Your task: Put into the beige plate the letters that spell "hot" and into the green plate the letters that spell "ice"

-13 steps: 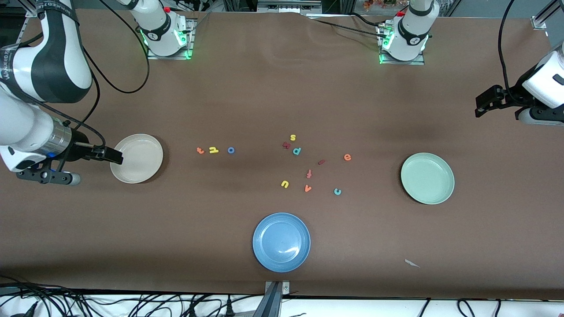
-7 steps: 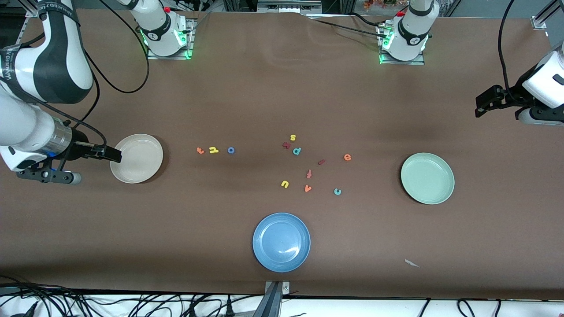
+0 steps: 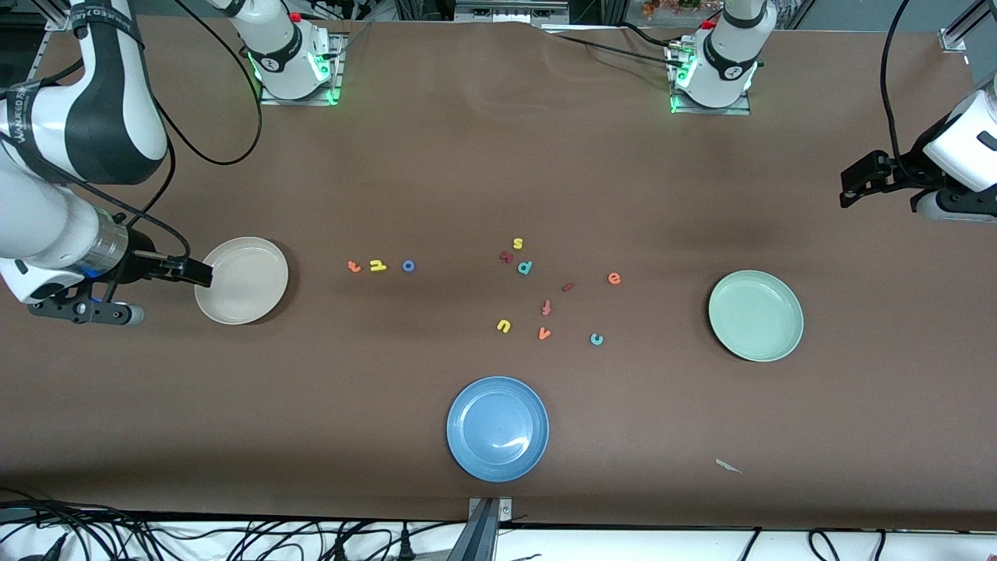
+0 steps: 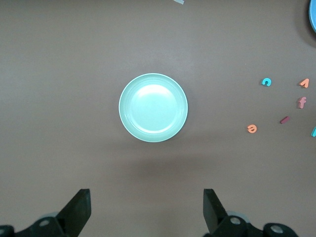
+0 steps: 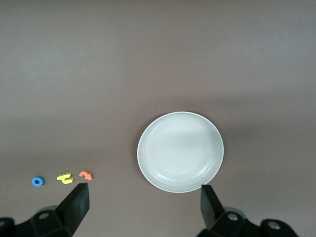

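1. Orange t (image 3: 354,266), yellow h (image 3: 378,266), blue o (image 3: 408,266) are lying in a row on the table (image 3: 467,179), btwn the beige plate (image 3: 261,257) & the letter cluster.
2. Maroon i (image 3: 568,287), orange e (image 3: 614,278), teal c (image 3: 597,339) are sitting loose, toward the green plate (image 3: 755,315) — both plates holding nothing.
3. Right gripper (image 3: 204,273) is hanging over the beige plate's rim, fingers apart.
4. Left gripper (image 3: 850,187) is waiting w/ fingers apart at the left arm's end of the table, high up near the green plate.
5. Blue plate (image 3: 498,428) is lying nearest the front cam.
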Motion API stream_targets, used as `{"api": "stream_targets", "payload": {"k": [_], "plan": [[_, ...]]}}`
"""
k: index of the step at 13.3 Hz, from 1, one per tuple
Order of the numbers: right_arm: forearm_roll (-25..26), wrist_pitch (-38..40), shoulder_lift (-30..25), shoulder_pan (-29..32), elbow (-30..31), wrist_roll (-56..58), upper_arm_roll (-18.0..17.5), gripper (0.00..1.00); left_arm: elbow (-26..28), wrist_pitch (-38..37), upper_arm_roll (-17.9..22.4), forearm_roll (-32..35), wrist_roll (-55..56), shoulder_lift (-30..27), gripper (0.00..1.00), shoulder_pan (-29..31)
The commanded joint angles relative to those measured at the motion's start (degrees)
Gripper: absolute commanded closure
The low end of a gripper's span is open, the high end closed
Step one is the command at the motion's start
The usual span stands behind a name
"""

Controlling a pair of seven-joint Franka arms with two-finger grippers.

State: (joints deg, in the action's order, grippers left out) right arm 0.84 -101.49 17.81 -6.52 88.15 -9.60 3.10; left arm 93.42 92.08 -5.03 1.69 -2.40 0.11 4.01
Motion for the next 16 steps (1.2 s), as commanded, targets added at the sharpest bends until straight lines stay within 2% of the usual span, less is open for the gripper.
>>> {"api": "stream_targets", "payload": {"k": [1, 9, 14, 16], "plan": [[0.8, 0.6, -0.9, 0.0, 0.9, 2.6, -1.4, 0.00, 0.5, 0.6, 0.0, -0.5, -1.1, -0.5, 0.00, 0.1], [1.1, -0.7, 2.1, -0.9, 3.7, 3.9, -12.8, 0.00, 0.0, 0.6, -0.1, -1.2, 0.2, 1.7, 0.00, -1.5], [1.2, -20.7, 3.6, -1.4, 18.5, 12.4, -15.6, 0.01, 0.7, 4.5, -1.3, -1.9, 7.6, 6.6, 0.00, -7.3], [1.4, -24.8, 4.8, -1.6, 22.1, 16.3, -15.6, 0.01, 1.5, 5.9, -2.2, -3.0, 9.2, 7.7, 0.00, -7.7]]}}
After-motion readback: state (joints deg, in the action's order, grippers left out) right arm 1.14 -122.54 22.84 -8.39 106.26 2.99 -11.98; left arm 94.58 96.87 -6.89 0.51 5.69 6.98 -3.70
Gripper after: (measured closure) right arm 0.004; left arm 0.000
